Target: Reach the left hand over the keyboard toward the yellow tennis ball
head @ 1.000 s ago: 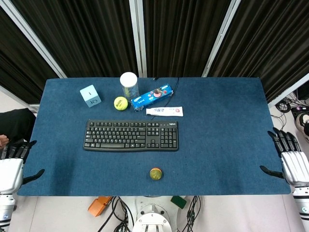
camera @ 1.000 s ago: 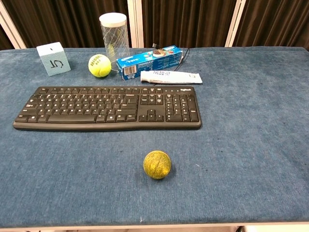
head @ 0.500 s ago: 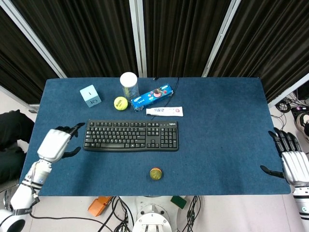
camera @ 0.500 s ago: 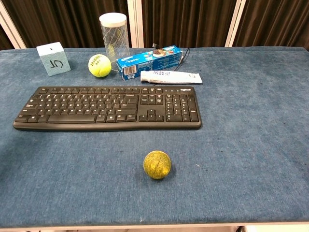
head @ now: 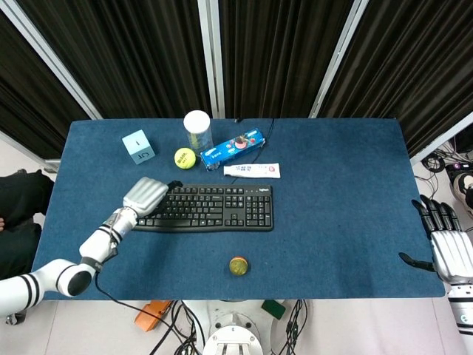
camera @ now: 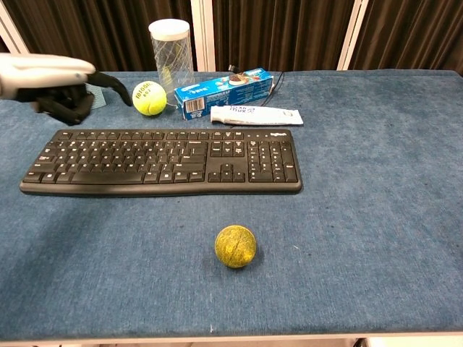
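Observation:
The yellow tennis ball point(head: 185, 157) point(camera: 149, 97) lies just behind the black keyboard point(head: 222, 208) point(camera: 163, 160), near its left half. My left hand point(head: 145, 194) point(camera: 51, 83) hovers over the keyboard's left end, holding nothing, its dark fingers point(camera: 108, 81) loosely spread and reaching toward the ball without touching it. A short gap shows between fingertips and ball in the chest view. My right hand point(head: 447, 248) stays at the table's right edge, open and empty; the chest view does not show it.
A pale blue cube point(head: 138, 146) sits left of the ball, mostly hidden by my hand in the chest view. A clear jar with white lid point(head: 197, 129) point(camera: 172, 50), a blue box point(head: 232, 148), a toothpaste tube point(head: 252, 170) and a worn ball point(head: 238, 265) point(camera: 235, 246) also lie here.
My left arm has swung in from the table's left edge, up and rightward, and its hand now hangs over the keyboard's left end close to the ball. The right hand stayed put.

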Tool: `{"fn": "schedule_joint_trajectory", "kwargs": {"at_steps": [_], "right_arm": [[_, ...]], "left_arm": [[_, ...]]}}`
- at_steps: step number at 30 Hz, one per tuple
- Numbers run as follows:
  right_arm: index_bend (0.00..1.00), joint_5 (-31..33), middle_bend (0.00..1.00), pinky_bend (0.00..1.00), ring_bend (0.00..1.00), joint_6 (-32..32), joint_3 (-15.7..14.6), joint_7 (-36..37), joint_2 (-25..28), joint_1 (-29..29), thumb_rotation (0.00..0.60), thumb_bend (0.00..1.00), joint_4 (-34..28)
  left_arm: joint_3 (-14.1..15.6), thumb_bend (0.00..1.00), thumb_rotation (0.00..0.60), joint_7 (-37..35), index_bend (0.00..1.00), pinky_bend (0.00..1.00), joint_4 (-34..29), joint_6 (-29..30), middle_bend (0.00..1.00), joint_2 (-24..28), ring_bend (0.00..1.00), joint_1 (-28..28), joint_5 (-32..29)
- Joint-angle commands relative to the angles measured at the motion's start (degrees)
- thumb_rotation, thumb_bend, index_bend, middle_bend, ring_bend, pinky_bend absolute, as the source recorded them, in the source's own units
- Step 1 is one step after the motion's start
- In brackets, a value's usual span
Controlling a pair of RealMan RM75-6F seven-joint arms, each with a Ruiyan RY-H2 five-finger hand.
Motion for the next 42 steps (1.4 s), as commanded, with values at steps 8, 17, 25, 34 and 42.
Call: {"fn": "schedule_joint_trajectory", "kwargs": {"at_steps": [8,17,25,34,42], "right_arm": [[0.00,1.21,0.00,0.00,0.00,-0.68,0.18,0.59,-0.28,0.01,0.600,0.06,0.90],[0.00,1.74,0.00,0.00,0.00,-1.26,0.32,0.94,-0.56,0.21,0.600,0.06,1.66],[0.00,1.98,0.00,0.00,0.00,-1.61,0.33,0.88,-0.72,0.32,0.600,0.06,1.79],[0.00,2.03,0.00,0.00,0.00,-1.29,0.38,0.63,-0.57,0.15,0.600,0.06,1.50],[0.00,1.95,0.00,0.00,0.00,-0.78,0.36,1.01,-0.26,-0.17,0.600,0.06,1.54]], "left_arm": [[3.32,0.87,0.600,9.61,0.18,0.95,4.72,-2.49,0.94,-4.92,0.90,-8.84,-16.67],[6.50,0.87,0.600,11.70,0.18,0.95,5.53,-1.21,0.94,-6.22,0.91,-11.79,-22.91],[8.60,0.87,0.600,12.01,0.18,0.95,6.25,-1.07,0.94,-6.96,0.91,-13.50,-25.58],[9.37,0.87,0.600,10.80,0.18,0.95,5.66,0.35,0.94,-6.50,0.91,-14.14,-25.27],[6.59,0.77,0.600,4.40,0.18,0.95,-1.34,12.38,0.90,-0.84,0.88,-8.68,-15.98]]}}
